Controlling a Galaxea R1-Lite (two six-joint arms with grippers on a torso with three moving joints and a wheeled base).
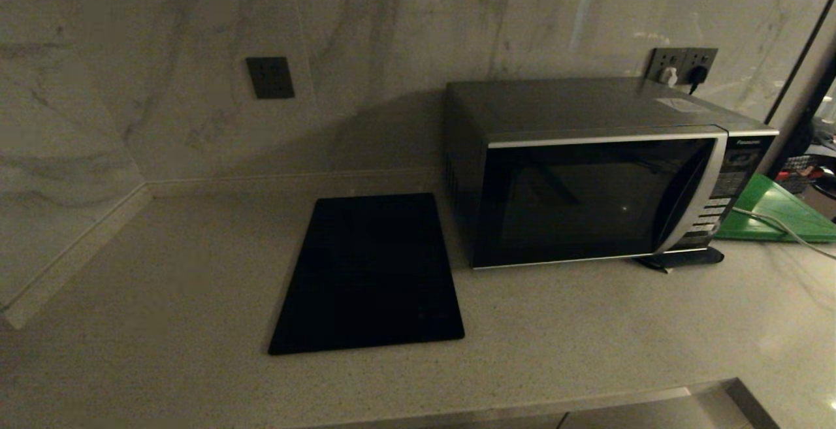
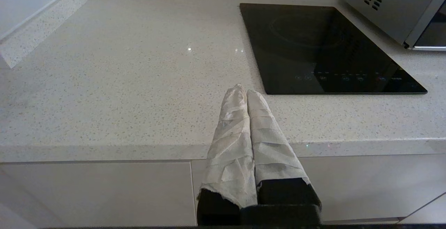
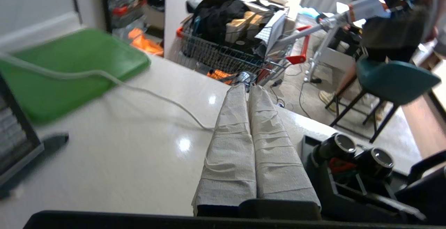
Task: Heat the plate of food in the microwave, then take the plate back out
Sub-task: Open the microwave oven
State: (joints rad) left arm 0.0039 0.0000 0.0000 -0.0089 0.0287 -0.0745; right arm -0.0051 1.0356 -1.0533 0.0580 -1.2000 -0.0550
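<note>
**Door shut, plate nowhere in my views**

From the head camera I see the microwave (image 1: 597, 184) standing on the surface (image 1: 163, 324), its dark glass door closed, with the black cooktop (image 1: 369, 275) flat just beside it and a green board (image 1: 777, 217) on its far side by the button panel. A pale cable (image 1: 771, 223) trails over that board. I can't find the plate of food in any view; it may be behind the dark glass, but I can't tell.

My left hand (image 2: 246, 93) sits low at the front edge of the surface, near the cooktop, its padded fingers pressed together and holding nothing. My right hand (image 3: 249, 89) is out past the microwave's panel side, over the surface near the cable, likewise closed and empty.

I judge the door comes first: the curved silver handle band (image 1: 695, 200) looks stiff and smooth, so I'd hook behind it rather than pinch. The plate, I'd expect, will be rigid, slick and breakable, best taken by the rim and kept level.
</note>
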